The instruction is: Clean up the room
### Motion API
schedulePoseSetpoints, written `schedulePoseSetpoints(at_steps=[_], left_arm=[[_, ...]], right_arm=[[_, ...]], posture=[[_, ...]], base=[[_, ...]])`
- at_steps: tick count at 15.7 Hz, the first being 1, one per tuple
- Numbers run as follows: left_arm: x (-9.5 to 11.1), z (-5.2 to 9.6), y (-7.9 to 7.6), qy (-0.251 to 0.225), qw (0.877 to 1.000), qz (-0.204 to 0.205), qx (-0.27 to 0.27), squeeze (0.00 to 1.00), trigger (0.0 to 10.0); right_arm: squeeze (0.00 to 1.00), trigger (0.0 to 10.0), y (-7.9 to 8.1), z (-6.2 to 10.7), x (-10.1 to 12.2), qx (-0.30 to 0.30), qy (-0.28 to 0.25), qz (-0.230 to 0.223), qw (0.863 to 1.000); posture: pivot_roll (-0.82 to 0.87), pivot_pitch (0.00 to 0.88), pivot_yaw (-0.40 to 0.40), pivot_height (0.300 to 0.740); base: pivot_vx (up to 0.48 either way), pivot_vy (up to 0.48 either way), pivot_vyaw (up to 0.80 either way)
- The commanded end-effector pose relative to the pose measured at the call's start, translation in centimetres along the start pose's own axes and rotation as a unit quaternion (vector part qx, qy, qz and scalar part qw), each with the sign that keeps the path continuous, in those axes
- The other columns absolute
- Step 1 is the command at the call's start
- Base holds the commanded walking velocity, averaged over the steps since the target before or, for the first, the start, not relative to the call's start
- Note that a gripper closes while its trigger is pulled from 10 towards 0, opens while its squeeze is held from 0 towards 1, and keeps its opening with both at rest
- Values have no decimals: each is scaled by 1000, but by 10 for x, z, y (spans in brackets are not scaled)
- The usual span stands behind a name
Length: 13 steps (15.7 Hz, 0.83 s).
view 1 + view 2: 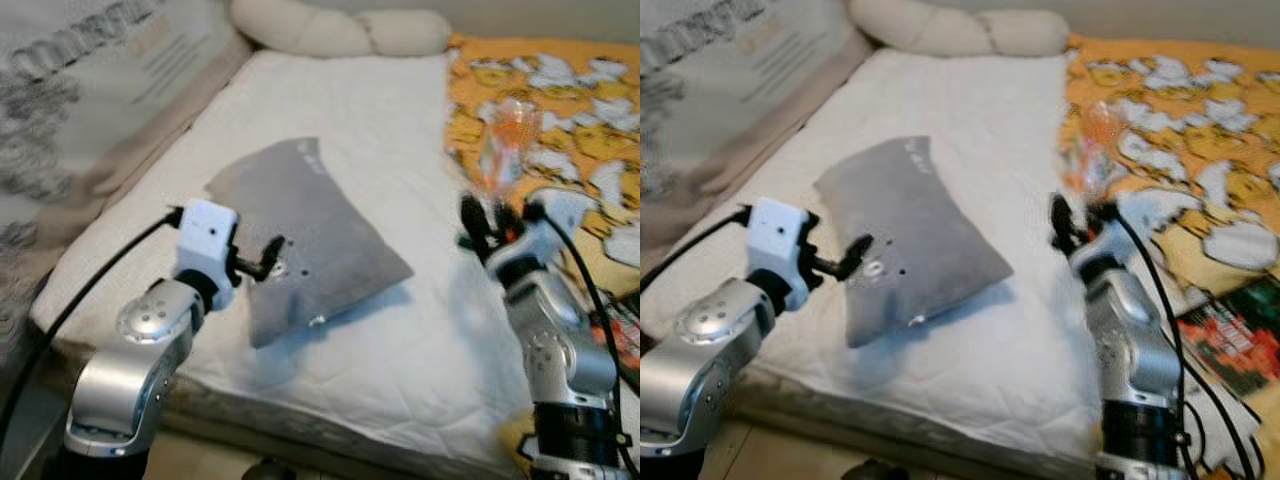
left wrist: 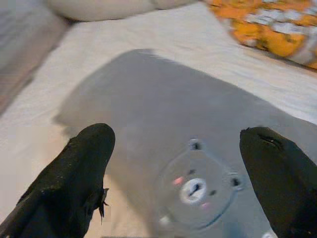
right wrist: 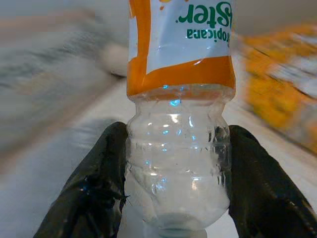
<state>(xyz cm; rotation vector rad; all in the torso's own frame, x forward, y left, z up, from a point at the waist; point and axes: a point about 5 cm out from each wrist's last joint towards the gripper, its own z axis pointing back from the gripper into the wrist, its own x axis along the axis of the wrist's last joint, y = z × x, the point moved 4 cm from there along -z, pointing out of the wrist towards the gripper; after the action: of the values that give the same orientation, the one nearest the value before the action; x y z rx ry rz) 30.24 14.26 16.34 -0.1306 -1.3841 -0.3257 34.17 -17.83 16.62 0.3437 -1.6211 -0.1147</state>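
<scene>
Up front, from my head, my right gripper [image 1: 492,222] holds the clear plastic bottle [image 1: 505,140] raised over the bed [image 1: 400,330]; my left gripper [image 1: 268,258] hovers at the grey pillow [image 1: 300,230]. Along my left wrist, fingers [image 2: 74,178] spread. Along my right, fingers [image 3: 94,188] clamp the bottle. Tidying looks barely begun.

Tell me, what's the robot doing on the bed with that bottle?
The robot is tidying a bed. Its right gripper is shut on a clear plastic bottle with an orange label, holding it up above the white mattress beside the orange patterned blanket. Its left gripper is open, with its fingers spread just over a grey pillow with a small bear face lying on the mattress.
</scene>
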Motion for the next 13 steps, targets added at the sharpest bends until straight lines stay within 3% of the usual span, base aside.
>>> schedulePoseSetpoints(at_steps=[1,3,7,13], left_arm=[[3,3,6,-6,1000,4,20,0,10000],[7,1,9,-16,999,9,33,0,10000],[1,1,10,-6,999,24,45,0,10000],[-11,-1,3,23,997,60,35,0,10000]], right_arm=[[0,10000,14,4,0,23,1,-9,1000],[0,10000,38,19,-3,53,11,-20,998],[0,10000,36,31,-16,25,49,9,998],[0,10000,46,44,-23,42,81,25,996]], posture=[[-2,0,75,740],[9,0,65,740],[2,0,72,740],[2,0,51,740]], base=[[0,0,800],[0,0,800],[0,0,800],[0,0,800]])
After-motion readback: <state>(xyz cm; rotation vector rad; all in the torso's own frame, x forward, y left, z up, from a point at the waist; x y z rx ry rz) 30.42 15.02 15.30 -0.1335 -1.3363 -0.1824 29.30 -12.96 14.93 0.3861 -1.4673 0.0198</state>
